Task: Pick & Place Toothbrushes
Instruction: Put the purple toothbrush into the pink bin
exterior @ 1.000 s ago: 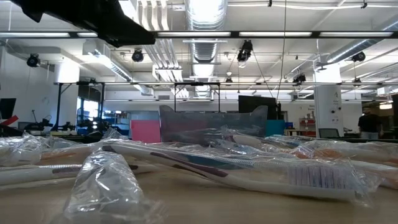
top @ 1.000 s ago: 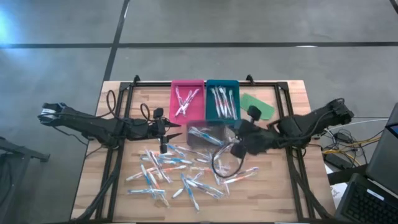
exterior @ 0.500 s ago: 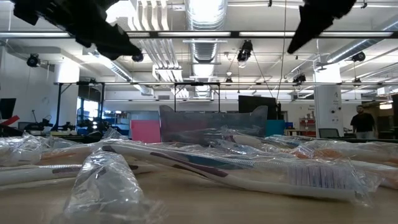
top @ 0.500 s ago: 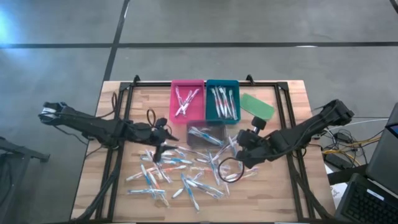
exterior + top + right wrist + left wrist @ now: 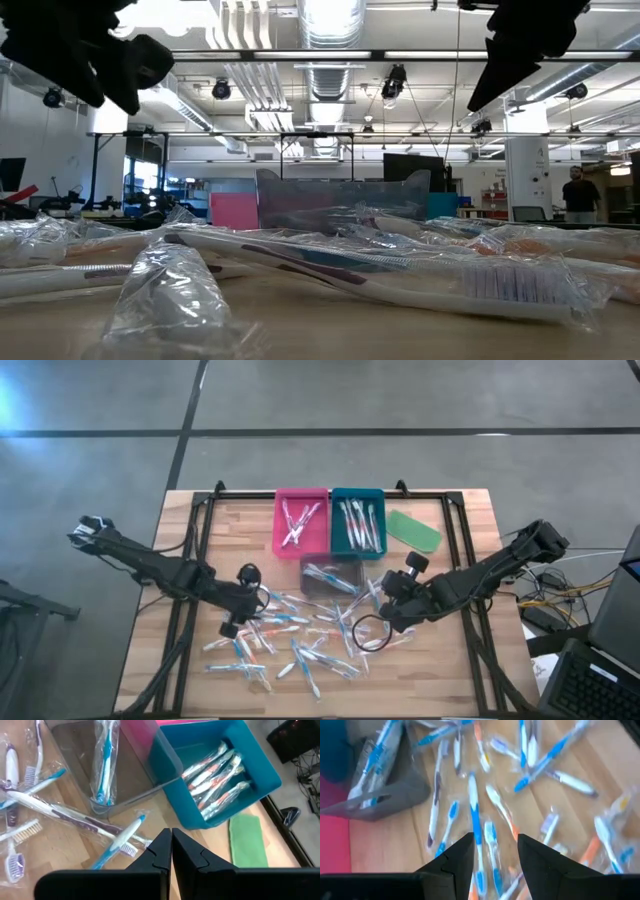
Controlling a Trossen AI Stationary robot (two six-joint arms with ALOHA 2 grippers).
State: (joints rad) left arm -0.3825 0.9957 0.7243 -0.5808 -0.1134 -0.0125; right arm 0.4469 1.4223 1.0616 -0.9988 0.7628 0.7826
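Several wrapped toothbrushes (image 5: 290,640), whitish with blue, orange or purple accents, lie scattered flat on the wooden table's near half; in the low view one lies close up (image 5: 400,275). More lie in the pink tray (image 5: 300,520), the teal tray (image 5: 358,520) and the clear grey tray (image 5: 330,575). My left gripper (image 5: 232,626) hangs open above the pile's left part, tipped down, with nothing between its fingers (image 5: 495,840). My right gripper (image 5: 380,622) is shut and holds nothing; it hangs above the pile's right part, near the grey tray (image 5: 171,834).
A flat green oblong piece (image 5: 413,530) lies right of the teal tray. A black cable loop (image 5: 365,632) hangs below the right arm over the pile. A black frame rail (image 5: 330,492) runs around the table. Bare wood shows at the near corners.
My left gripper has swung toward the table's near edge and tipped from nearly level to slanting down over the pile. My right gripper has come down and slightly toward the near edge, and has stayed shut. The toothbrushes have stayed where they lay.
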